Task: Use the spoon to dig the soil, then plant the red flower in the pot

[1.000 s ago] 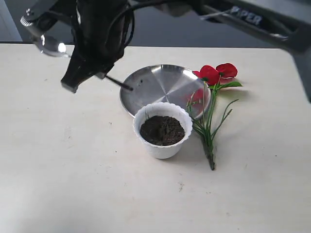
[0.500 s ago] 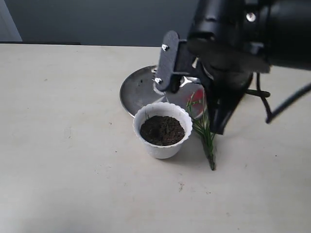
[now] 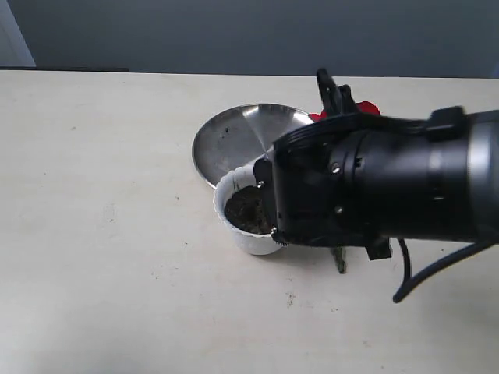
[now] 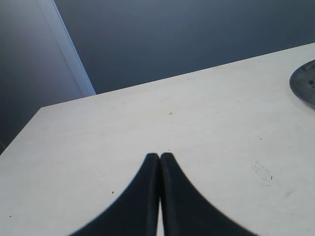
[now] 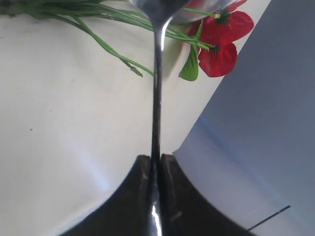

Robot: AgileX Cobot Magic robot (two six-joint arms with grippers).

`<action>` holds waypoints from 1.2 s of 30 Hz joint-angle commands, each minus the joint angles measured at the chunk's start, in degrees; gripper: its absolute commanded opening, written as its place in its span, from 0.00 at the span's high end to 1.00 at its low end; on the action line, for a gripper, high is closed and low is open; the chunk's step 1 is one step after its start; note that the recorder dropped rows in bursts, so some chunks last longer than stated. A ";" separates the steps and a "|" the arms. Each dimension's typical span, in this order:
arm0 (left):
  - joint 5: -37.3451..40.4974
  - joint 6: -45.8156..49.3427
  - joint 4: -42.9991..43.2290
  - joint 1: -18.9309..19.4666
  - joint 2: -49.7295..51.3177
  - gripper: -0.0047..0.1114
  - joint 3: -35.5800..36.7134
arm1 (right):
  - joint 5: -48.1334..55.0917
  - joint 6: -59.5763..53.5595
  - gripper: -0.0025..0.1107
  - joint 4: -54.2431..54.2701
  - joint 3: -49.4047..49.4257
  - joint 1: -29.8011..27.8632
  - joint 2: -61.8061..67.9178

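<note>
A pale, matte cream surface (image 3: 109, 257) carries everything here, faintly speckled and scuffed. On it stands one small white pot (image 3: 236, 227) of thin plastic with a scalloped rim, holding one round mass of dark, crumbly soil (image 3: 243, 209). Just behind the pot, and touching or nearly touching it, lies one round plate (image 3: 234, 136) of brushed, shiny steel with a shallow dished shape. The bulky black body of the right arm (image 3: 374, 187) covers the right half of the pot and much of what lies beside it. One red flower (image 5: 221, 37) lies flat on the surface to the right of the pot; its glossy red petals, thin green stems and narrow grass-like leaves show best in the right wrist view. The right gripper (image 5: 156, 164) has its smooth, curved black fingers pinching the thin, straight, mirror-bright handle of one silver spoon (image 5: 157, 83), whose bowl reaches out above the flower's stems. The left gripper (image 4: 160, 158) hangs over bare surface well off from the pot, its two black fingers pressed together with nothing between them, the plate's edge just showing at the side of its view.
</note>
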 commanded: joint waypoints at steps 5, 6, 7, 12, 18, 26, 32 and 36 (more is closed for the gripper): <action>-0.63 -0.18 -0.29 0.03 -0.20 0.96 0.02 | -0.61 1.71 0.98 -4.16 0.20 0.24 6.17; -0.63 -0.18 -0.29 0.03 -0.20 0.96 0.02 | -0.50 2.12 0.98 -4.29 0.20 0.24 6.48; -0.63 -0.18 -0.29 0.03 -0.20 0.96 0.02 | -0.50 2.63 0.98 -4.29 0.20 0.24 6.79; -0.63 -0.18 -0.29 0.03 -0.20 0.96 0.02 | -1.61 3.88 0.98 1.61 -2.08 0.24 6.56; -0.63 -0.18 -0.29 0.03 -0.20 0.96 0.02 | -0.15 6.60 0.98 0.52 -5.90 0.24 4.77; -0.63 -0.18 -0.29 0.03 -0.20 0.96 0.02 | -0.15 4.85 0.98 3.46 -6.79 0.14 5.25; -0.63 -0.18 -0.29 0.03 -0.20 0.96 0.02 | -0.15 5.06 0.98 1.36 -6.79 0.14 10.62; -0.63 -0.18 -0.29 0.03 -0.20 0.96 0.02 | -0.15 5.23 0.98 1.33 -6.79 0.14 13.36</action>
